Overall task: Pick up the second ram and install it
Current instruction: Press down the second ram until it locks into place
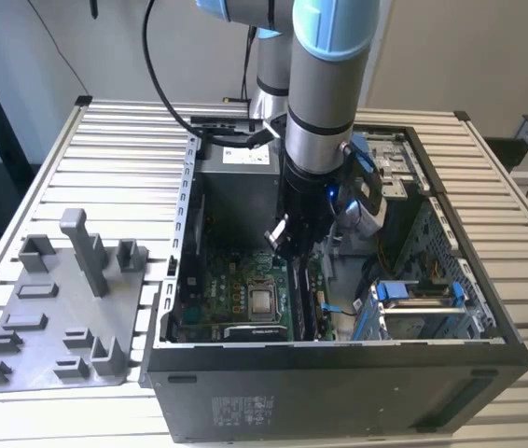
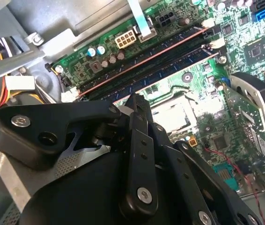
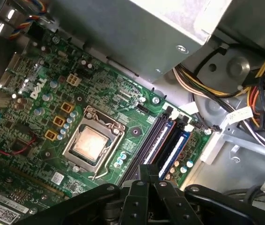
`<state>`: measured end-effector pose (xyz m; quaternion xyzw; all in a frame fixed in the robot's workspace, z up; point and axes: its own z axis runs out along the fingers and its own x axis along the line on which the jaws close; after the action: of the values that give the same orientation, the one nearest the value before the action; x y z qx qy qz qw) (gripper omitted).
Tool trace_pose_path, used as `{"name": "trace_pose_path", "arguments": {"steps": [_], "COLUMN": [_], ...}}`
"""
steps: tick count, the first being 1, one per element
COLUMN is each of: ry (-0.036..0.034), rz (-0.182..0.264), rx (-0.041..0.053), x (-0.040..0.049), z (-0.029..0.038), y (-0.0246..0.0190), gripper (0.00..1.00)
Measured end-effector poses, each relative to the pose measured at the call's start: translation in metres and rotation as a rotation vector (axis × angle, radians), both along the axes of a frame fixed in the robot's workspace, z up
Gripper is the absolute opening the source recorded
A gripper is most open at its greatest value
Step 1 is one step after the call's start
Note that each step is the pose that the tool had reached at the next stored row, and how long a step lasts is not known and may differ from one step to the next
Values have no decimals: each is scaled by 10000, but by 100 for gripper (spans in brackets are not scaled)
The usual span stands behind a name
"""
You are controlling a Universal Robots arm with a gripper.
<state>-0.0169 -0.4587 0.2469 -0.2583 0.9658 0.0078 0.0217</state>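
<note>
My gripper hangs inside the open computer case, just above the memory slots beside the processor socket. In both wrist views its black fingers meet at the tips, shut, with no stick showing between them. The gripper sits over one end of the slots. A long dark blue-black ram stands edge-up in the slot row; the ram runs away from the gripper. I cannot tell whether the fingertips touch it.
A grey holder tray with upright posts lies on the slatted table at the exterior view's left. Inside the case are the power supply, a cable bundle, a drive cage and a processor socket.
</note>
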Motion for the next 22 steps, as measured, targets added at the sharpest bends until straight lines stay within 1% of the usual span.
{"name": "trace_pose_path", "arguments": {"steps": [11, 20, 22], "ry": [-15, -28, -29], "rz": [1809, 3437, 3735], "rx": [-2, -2, -1], "x": [1, 1, 1], "z": [-6, -15, -18], "y": [0, 0, 0], "gripper": [11, 11, 11]}}
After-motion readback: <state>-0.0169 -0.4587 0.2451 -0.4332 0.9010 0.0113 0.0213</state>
